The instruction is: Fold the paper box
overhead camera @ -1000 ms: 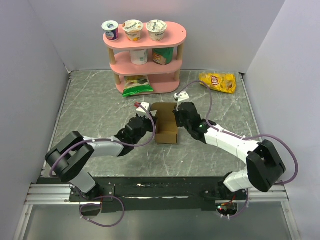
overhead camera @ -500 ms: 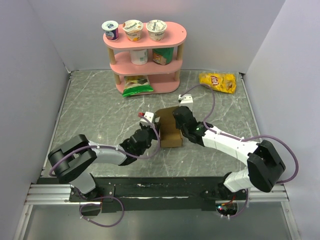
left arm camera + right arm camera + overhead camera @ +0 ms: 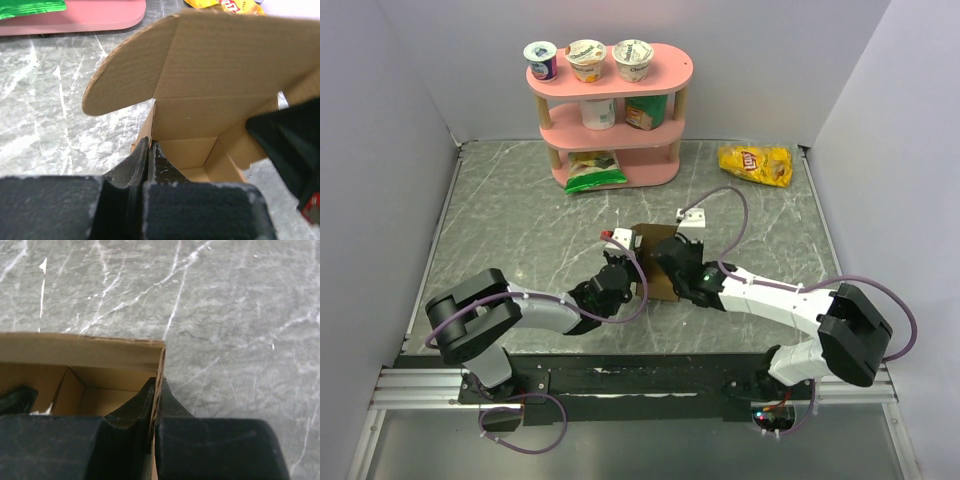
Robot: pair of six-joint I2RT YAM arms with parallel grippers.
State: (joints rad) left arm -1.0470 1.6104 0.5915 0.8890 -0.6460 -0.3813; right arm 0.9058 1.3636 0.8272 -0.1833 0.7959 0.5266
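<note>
Moved: left gripper (image 3: 626, 272) and right gripper (image 3: 668, 268) have drawn nearer the arm bases, bringing the paper box (image 3: 655, 242) along
Left gripper: fingers (image 3: 134, 165) pinched tight on a box wall, open cavity just ahead
Right gripper: clamped on the opposite wall's top edge, cavity to its left
Paper box: between both grippers, rounded flap raised beyond the left one
Chip bag (image 3: 756, 165): well beyond the right gripper

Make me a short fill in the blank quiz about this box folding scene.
The left tool and right tool each pinch a ___ of the paper box.
The pink shelf's top tier holds ___ yogurt cups.
The chip bag's colour is ___.
Missing words: wall, three, yellow.
</note>
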